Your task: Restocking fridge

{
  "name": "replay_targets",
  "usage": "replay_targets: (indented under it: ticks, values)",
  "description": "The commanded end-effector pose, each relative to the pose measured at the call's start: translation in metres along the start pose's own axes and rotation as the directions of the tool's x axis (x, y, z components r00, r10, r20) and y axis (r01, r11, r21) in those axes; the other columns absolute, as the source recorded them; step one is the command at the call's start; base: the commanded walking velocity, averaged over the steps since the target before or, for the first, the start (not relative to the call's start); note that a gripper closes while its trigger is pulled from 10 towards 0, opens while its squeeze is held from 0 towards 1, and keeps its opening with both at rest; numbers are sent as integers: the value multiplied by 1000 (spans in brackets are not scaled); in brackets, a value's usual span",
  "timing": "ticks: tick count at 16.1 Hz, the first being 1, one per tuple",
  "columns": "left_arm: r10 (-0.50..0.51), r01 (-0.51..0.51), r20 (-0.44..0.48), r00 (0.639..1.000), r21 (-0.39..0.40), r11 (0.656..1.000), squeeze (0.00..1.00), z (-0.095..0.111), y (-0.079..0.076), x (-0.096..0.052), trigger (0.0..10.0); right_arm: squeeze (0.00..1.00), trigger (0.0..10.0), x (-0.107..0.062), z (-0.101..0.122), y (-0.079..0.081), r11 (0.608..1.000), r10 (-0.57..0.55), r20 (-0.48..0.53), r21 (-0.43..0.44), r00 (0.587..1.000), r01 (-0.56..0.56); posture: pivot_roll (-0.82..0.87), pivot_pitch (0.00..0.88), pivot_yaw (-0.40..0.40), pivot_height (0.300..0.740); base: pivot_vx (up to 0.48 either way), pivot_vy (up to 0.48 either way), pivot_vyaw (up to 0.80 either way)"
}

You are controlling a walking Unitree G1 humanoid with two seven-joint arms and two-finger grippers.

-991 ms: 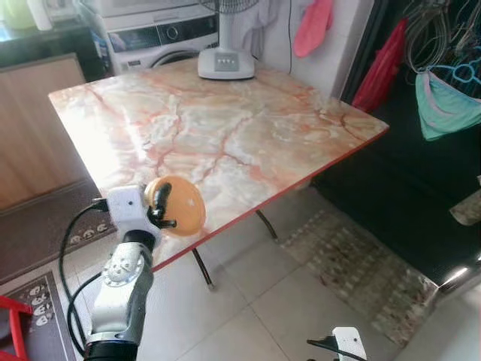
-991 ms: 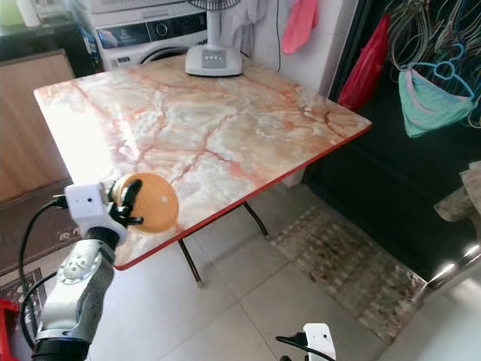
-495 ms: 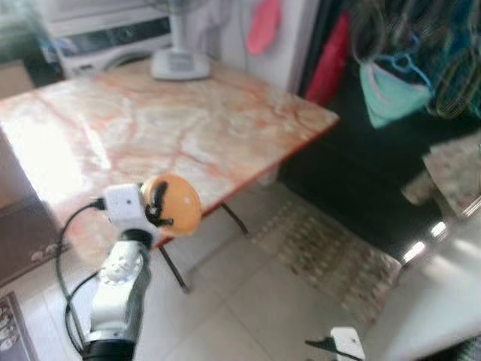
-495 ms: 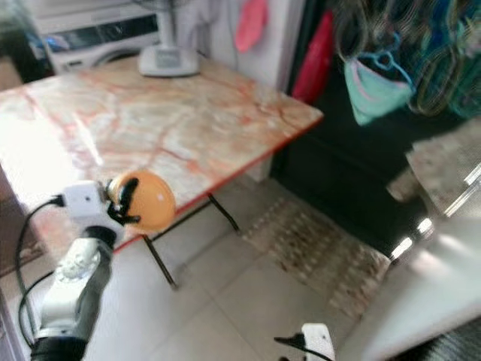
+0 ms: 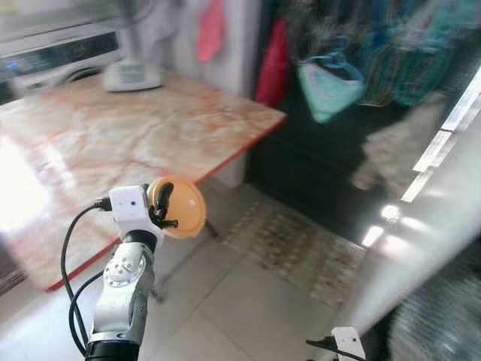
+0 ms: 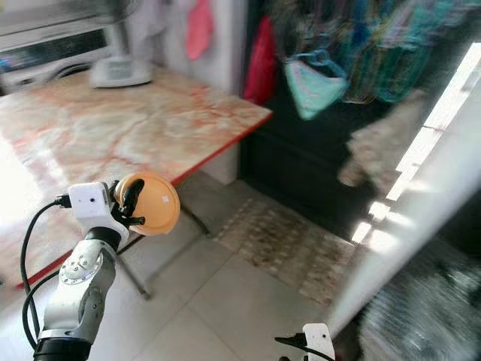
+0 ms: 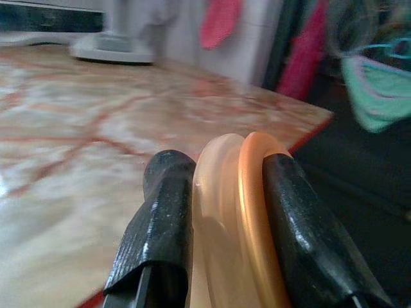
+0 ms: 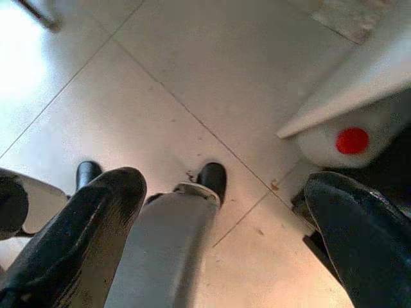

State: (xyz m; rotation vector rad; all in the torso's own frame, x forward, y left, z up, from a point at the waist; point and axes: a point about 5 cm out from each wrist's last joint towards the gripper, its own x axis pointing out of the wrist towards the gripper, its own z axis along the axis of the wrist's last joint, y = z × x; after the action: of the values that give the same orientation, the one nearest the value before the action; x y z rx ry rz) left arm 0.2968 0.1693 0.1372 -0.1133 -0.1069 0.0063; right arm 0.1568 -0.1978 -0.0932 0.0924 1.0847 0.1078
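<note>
The left gripper (image 5: 161, 207) is raised in front of the robot, its two black fingers (image 7: 164, 224) clamped on the rim of a round orange lid (image 5: 179, 207), or maybe a shallow dish, hard to say. It's held up in the air just off the red edge of the marble-patterned table (image 5: 98, 135), with a white fan base (image 5: 132, 75) at the table's far side. Head views are pretty blurry. Clothes hang on the right, including a teal garment (image 5: 328, 89). The right gripper (image 8: 218, 237) hangs low over the tiled floor (image 8: 167, 83), fingers spread wide, gripping nothing. A white jug with a red cap (image 8: 352, 140) sits on the floor nearby.
</note>
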Motion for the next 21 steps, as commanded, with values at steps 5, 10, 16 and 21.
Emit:
replay_targets:
  ticks: [5, 10, 16, 21]
  values:
    - [-19, 19, -12, 1000, 2, 1000, 0, -3, -4, 3, 10000, 0, 10000, -1, -2, -3, 1000, 1, -14, -3, 1000, -1, 83, 0, -30, 740, 0, 0, -480]
    - [-43, 42, -147, 988, -14, 999, 0, -28, 2, -2, 10000, 0, 10000, -1, -2, -3, 1000, 7, -17, -6, 1000, -7, 85, 0, -32, 740, 0, 0, -480]
    - [-149, 127, -309, 939, -91, 988, 0, -56, 3, -15, 10000, 0, 10000, -1, -2, -2, 1000, 13, -20, -12, 1000, -13, 99, 0, -39, 740, 0, 0, -667]
    - [-35, -88, -521, 853, -210, 974, 0, -112, 34, -38, 10000, 0, 10000, -1, -1, -2, 999, 20, -24, -31, 1000, -21, 109, 0, -50, 740, 0, 0, -320]
